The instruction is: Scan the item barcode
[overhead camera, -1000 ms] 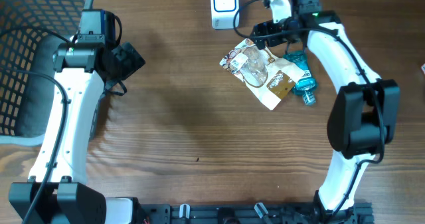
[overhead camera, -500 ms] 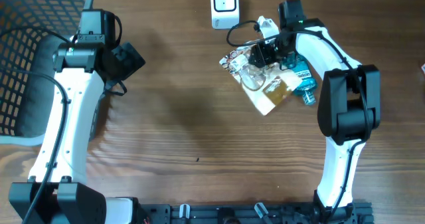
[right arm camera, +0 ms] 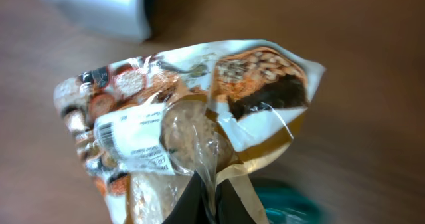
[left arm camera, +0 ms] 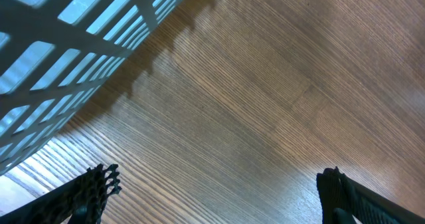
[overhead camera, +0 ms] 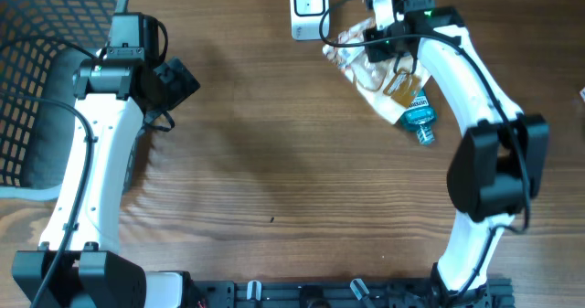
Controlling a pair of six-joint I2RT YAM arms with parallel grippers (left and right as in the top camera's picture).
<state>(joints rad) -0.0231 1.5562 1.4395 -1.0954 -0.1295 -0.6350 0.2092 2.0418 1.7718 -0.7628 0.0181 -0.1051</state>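
Observation:
The item is a crinkly snack bag [overhead camera: 364, 63] printed with cookies, lifted near the white scanner [overhead camera: 309, 8] at the table's back edge. My right gripper [overhead camera: 384, 45] is shut on the bag. In the right wrist view the black fingertips [right arm camera: 211, 199] pinch the clear film of the bag [right arm camera: 219, 98]. A white label with print [right arm camera: 133, 141] faces the camera, and the scanner [right arm camera: 99, 8] sits blurred at the upper left. My left gripper [overhead camera: 179, 81] hangs open over bare wood at the left, with nothing between its fingers [left arm camera: 93, 191].
A teal bottle [overhead camera: 419, 116] lies just below the bag, under the right arm, and also shows in the right wrist view [right arm camera: 292, 207]. A black mesh basket [overhead camera: 37, 98] stands at the far left, its wall [left arm camera: 66, 38] close to the left gripper. A cable runs from the right gripper.
My right gripper has shut on the snack bag and carried it up and back toward the scanner. The left arm has not moved.

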